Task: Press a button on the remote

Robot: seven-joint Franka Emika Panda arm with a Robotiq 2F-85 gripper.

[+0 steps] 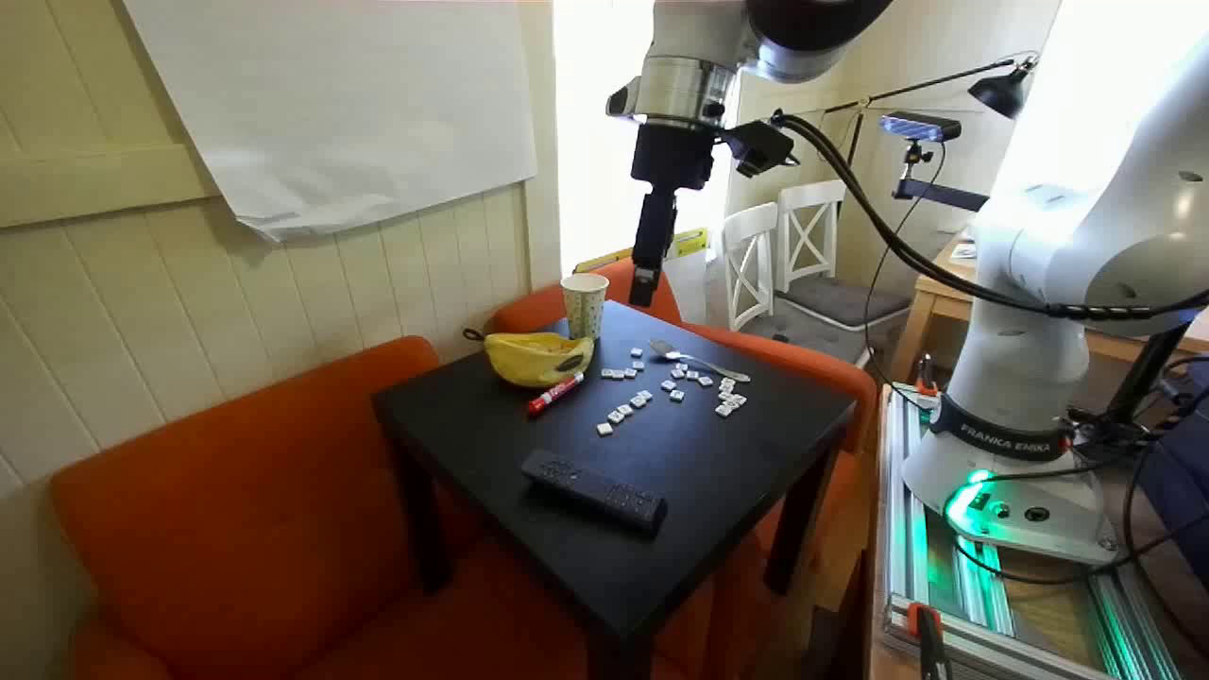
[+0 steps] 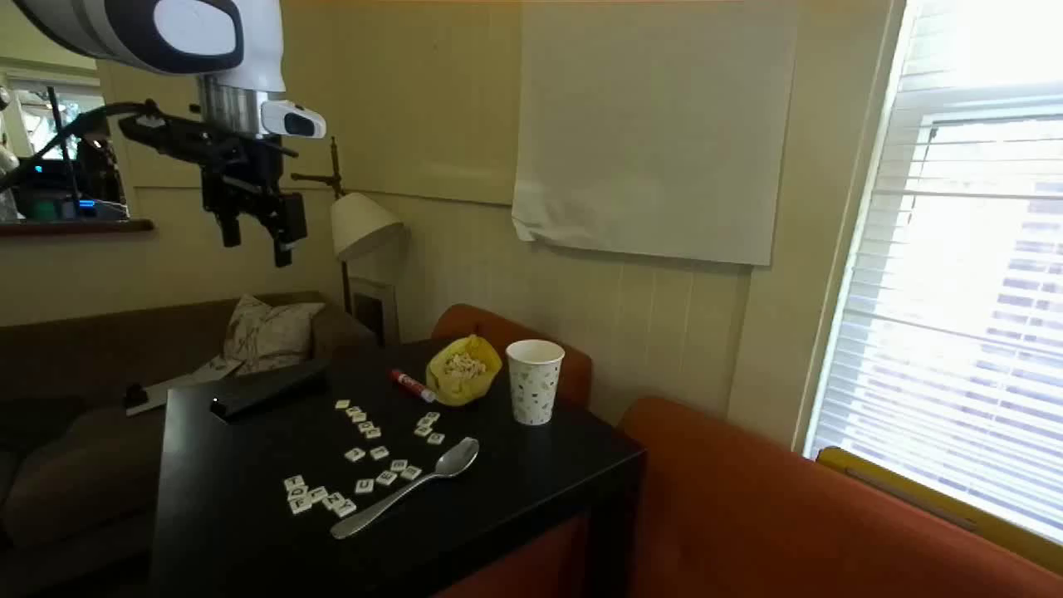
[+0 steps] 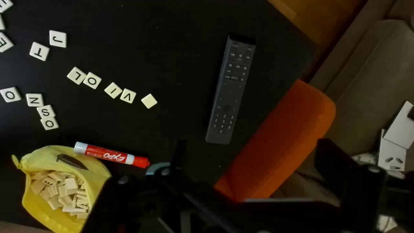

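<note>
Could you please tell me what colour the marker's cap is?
The marker's cap is red; the wrist view shows it best.

Looks across the black table [image 1: 737, 463] from different sides in both exterior views. Faces down, nearer, in wrist view.

There is one gripper [image 2: 257, 251], one remote [image 3: 230, 92], one marker [image 3: 111, 155], one spoon [image 2: 455, 459], one cup [image 2: 533, 390], one pouch [image 3: 45, 155] and one black table [image 1: 756, 458]. The wrist view shows fourteen loose tiles [image 3: 92, 80], some cut off at the left edge; those in the pouch overlap too much to count. An exterior view shows two white chairs [image 1: 810, 195].
</note>
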